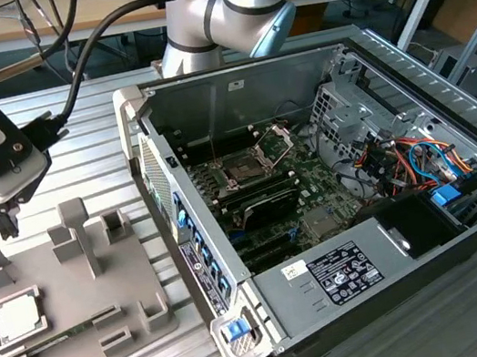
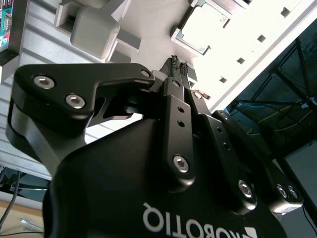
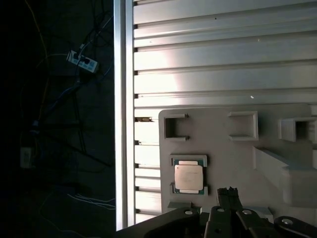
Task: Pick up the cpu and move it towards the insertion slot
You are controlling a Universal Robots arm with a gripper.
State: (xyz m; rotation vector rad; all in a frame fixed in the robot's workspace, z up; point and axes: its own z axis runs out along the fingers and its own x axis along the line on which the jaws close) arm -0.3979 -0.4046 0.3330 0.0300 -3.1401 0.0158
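Hanging above the grey moulded holder tray (image 1: 64, 292) on the slatted aluminium table (image 1: 103, 170), with the black two-fingered pincer (image 1: 9, 228) apparently drawn together and gripping nothing. Seated in the tray's square nest, below the pincer and slightly aside: the small flat square silver-topped cpu (image 3: 188, 177). Well apart towards the exterior view's right, inside the open grey computer case (image 1: 233, 96): the square dark-centred insertion slot (image 1: 244, 170), bracket raised.

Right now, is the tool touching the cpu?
Apart. In the exterior view the tool hangs well clear of the cpu, which lies in a recess of the gray tray, bare tray showing between them.
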